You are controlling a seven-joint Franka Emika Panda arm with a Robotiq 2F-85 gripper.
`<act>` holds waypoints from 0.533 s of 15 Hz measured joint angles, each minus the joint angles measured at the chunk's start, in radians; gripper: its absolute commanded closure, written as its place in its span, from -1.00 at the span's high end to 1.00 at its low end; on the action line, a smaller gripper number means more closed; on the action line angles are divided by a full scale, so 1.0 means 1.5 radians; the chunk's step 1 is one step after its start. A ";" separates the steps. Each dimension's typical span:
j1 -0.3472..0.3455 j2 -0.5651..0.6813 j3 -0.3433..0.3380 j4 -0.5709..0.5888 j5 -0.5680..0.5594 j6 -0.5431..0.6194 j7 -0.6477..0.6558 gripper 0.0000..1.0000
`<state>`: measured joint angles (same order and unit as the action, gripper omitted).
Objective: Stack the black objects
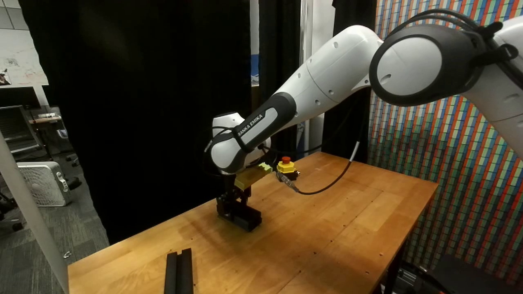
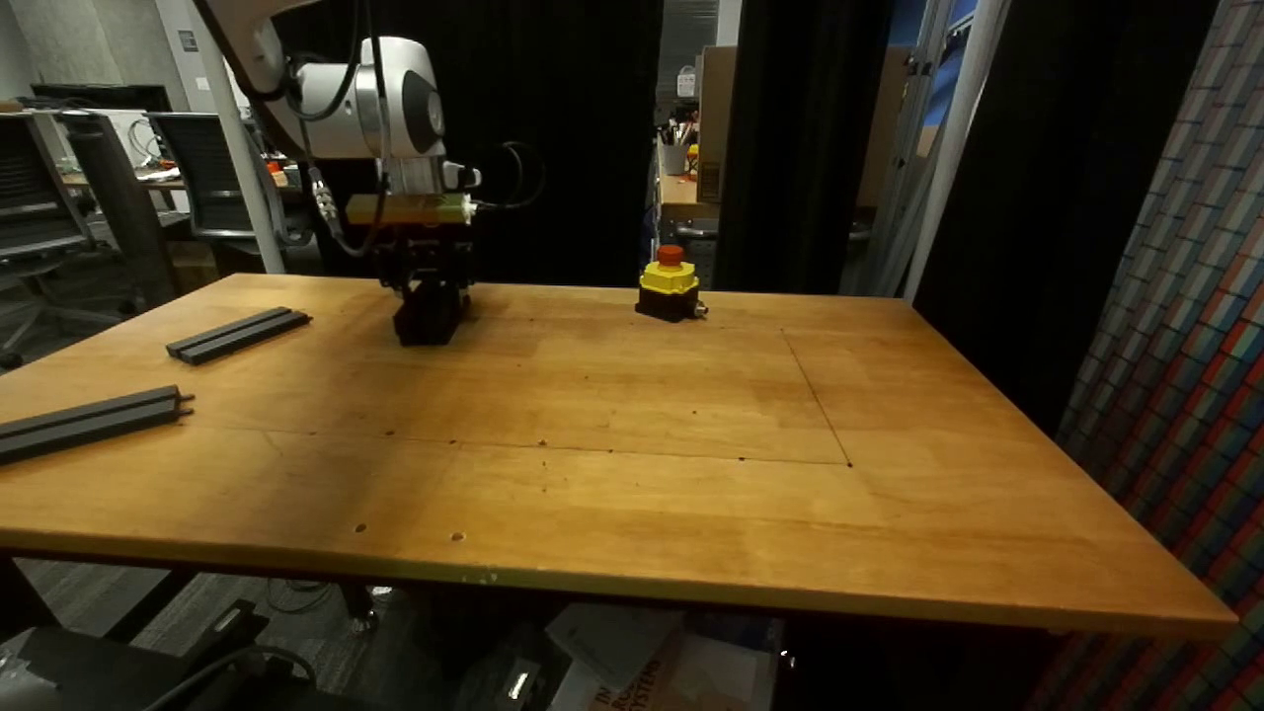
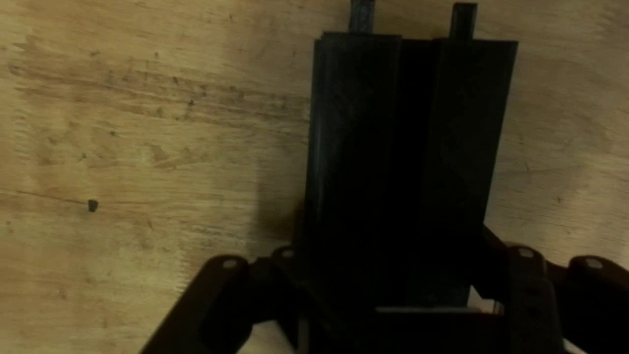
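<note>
In the wrist view, a matte-black bar (image 3: 363, 123) is pointing toward twelve o'clock, its flat face showing a lengthwise groove, two slim squared prongs (image 3: 362, 18) jutting from its end. The dark fingers (image 3: 528, 278) are clasping its long sides, parting only by its width (a second edge is showing along its left; whether anything is lying beneath, I cannot tell).

In an exterior view, the clasped bar is sitting low over the grained wooden counter (image 1: 327, 232); toward its eight o'clock, a grooved bar (image 1: 186, 273) is running out of frame.

In an exterior view, a farther bar (image 2: 247, 337) is lying near nine o'clock from the fingers, a nearer bar (image 2: 94, 425) at eight; a rounded yellow-and-red object (image 2: 670, 278) is standing at three.
</note>
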<state>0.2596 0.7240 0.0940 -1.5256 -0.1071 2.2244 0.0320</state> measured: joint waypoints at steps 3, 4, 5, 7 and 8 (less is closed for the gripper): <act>0.003 0.000 0.000 0.000 -0.010 0.000 0.000 -0.06; 0.003 0.000 0.000 0.000 -0.013 0.000 0.000 0.72; 0.004 0.000 0.000 0.000 -0.015 0.000 0.000 0.89; 0.004 0.002 0.000 -0.001 -0.018 0.000 0.000 1.00; 0.004 0.004 -0.001 -0.001 -0.018 0.000 0.000 1.00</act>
<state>0.2658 0.7298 0.0929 -1.5267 -0.1341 2.2243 0.0320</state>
